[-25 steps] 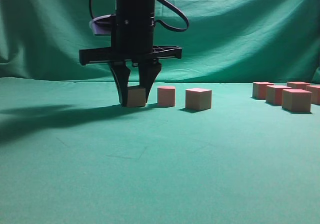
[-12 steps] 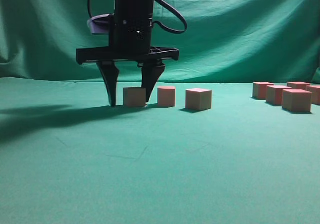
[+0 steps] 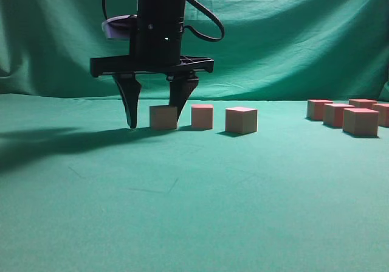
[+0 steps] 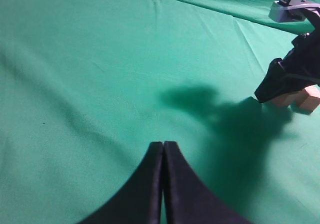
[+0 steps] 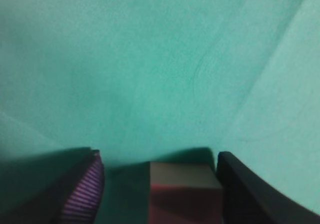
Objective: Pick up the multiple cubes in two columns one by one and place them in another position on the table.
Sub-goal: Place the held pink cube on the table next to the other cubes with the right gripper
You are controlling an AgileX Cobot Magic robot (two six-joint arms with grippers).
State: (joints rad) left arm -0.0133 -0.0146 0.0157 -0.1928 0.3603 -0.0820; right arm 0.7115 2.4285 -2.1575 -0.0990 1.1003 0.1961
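Note:
Three cubes stand in a row on the green table (image 3: 194, 205): one (image 3: 163, 117) between my right gripper's fingers, one (image 3: 202, 116) beside it, and one (image 3: 241, 120) further right. Several more cubes (image 3: 360, 122) are grouped at the far right. My right gripper (image 3: 155, 123) is open and straddles the leftmost cube, with its fingertips just above the cloth. In the right wrist view the cube (image 5: 185, 189) sits near the right finger of the open gripper (image 5: 157, 159). My left gripper (image 4: 163, 145) is shut and empty over bare cloth; its view shows the right gripper (image 4: 287, 76) and cubes (image 4: 306, 97).
A draped green backdrop (image 3: 292, 34) rises behind the table. The right arm's shadow (image 3: 55, 141) falls on the cloth to the left. Bare cloth fills the foreground and the gap between the two cube groups.
My right gripper was shut on the leftmost cube; its fingers have spread apart and risen slightly. The cube stays on the table.

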